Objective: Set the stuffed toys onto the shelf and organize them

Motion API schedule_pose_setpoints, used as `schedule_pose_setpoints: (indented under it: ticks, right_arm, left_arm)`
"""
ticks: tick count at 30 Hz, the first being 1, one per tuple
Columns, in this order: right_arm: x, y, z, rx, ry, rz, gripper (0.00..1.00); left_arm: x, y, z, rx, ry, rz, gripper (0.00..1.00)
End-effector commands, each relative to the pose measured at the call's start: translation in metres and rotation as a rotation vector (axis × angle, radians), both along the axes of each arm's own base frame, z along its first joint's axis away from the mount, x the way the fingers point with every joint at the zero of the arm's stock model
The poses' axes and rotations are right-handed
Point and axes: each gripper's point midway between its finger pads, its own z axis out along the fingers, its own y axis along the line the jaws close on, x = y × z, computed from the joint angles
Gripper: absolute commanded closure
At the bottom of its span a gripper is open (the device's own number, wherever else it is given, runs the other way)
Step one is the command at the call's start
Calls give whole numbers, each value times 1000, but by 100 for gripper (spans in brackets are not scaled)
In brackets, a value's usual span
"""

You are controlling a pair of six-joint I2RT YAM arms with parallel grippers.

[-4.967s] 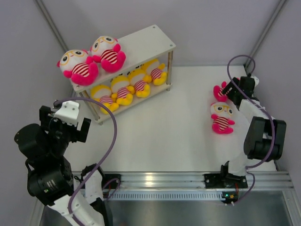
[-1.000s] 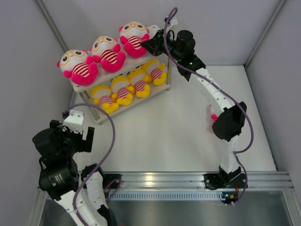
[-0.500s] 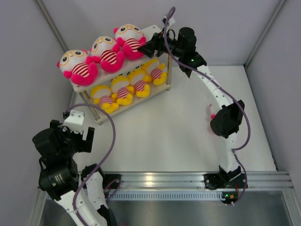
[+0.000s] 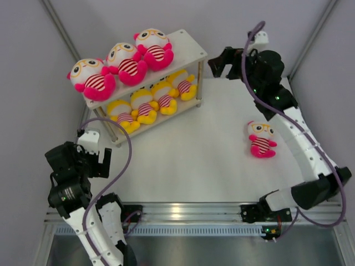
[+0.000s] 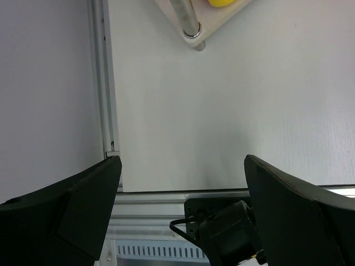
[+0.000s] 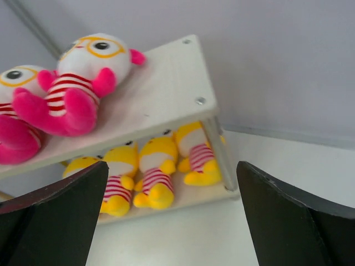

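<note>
Matte white tabletop [image 4: 211,166] fills the cell, boxed in by smooth pale grey wall panels [image 4: 249,22], with a ribbed aluminium rail [image 4: 188,210] along the near edge. At the far left stands the shelf [image 4: 186,47] — two flat rectangular white boards with screw heads at the corners, joined by thin, shiny round corner posts [image 4: 200,77]. Three pink plush toys [image 4: 127,62] sit side by side on the upper board, taking up its left and middle and leaving the right end bare. Each has a round white face, yellow-ringed eyes and a red-and-white striped belly. Four smaller yellow toys [image 4: 163,97] are packed in a row on the lower board, touching one another. A fourth pink toy [image 4: 260,138] lies face up on the table at the right, well apart from the shelf. The right gripper [image 6: 172,172] hangs in the air off the shelf's right end, its dark wedge-shaped fingers spread wide with nothing between them. The left gripper [image 5: 183,166] — also spread wide and empty — is poised over bare table near the shelf's near-left post.
</note>
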Motion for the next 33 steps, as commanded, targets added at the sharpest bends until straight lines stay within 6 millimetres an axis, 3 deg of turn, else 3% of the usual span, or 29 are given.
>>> schedule_pose_setpoints:
  ticks: [1,2,3,4,6,7,8,10,11,12,13,15,16,21,23,27,33]
  right_arm:
    - [-15,-88,-68,-28,178,-407,1]
    - [-19,-111,-83,-20,211,-475,1]
    - [-38,-130,-89,18,239,-529,1]
    - [-48,-150,-131,-21,320,-612,1]
    - [-73,-182,-154,-11,381,-716,1]
    - [-90,-197,-189,-64,473,-767,1]
    - [-102,-211,-204,-74,518,-816,1]
    - [-133,-228,-235,-89,605,-876,1]
    - [-144,-236,-237,-70,604,-899,1]
    - [-152,-238,-245,-49,621,-918,1]
    - [-167,-242,-268,-64,673,-935,0]
    - [-180,-244,-278,-1,681,-962,0]
    - [-188,-245,-295,-2,712,-974,0]
    - [-195,-249,-326,118,748,-1059,2]
    - [-194,-254,-341,115,761,-1104,4]
    - [-174,-265,-350,167,723,-1159,8]
    - [-160,-283,-375,234,743,-1218,16]
  left_arm:
    - [14,16,-8,30,6,35,1]
    - [15,21,-10,47,14,48,1]
    - [15,22,-14,58,24,46,1]
    - [14,24,-18,71,34,47,1]
    - [13,32,-32,109,76,64,1]
    - [13,34,-45,120,114,60,1]
    - [13,36,-51,131,128,60,1]
    - [17,40,-71,151,168,55,1]
    - [18,40,-78,152,179,49,1]
    - [22,39,-81,153,170,36,1]
    - [23,37,-93,136,190,30,1]
    - [27,33,-99,124,185,15,1]
    - [30,30,-103,105,177,14,1]
    - [32,14,-107,66,158,-37,1]
    - [31,17,-107,85,162,-27,1]
    - [28,23,-106,140,162,-11,1]
    - [26,27,-109,178,180,-12,1]
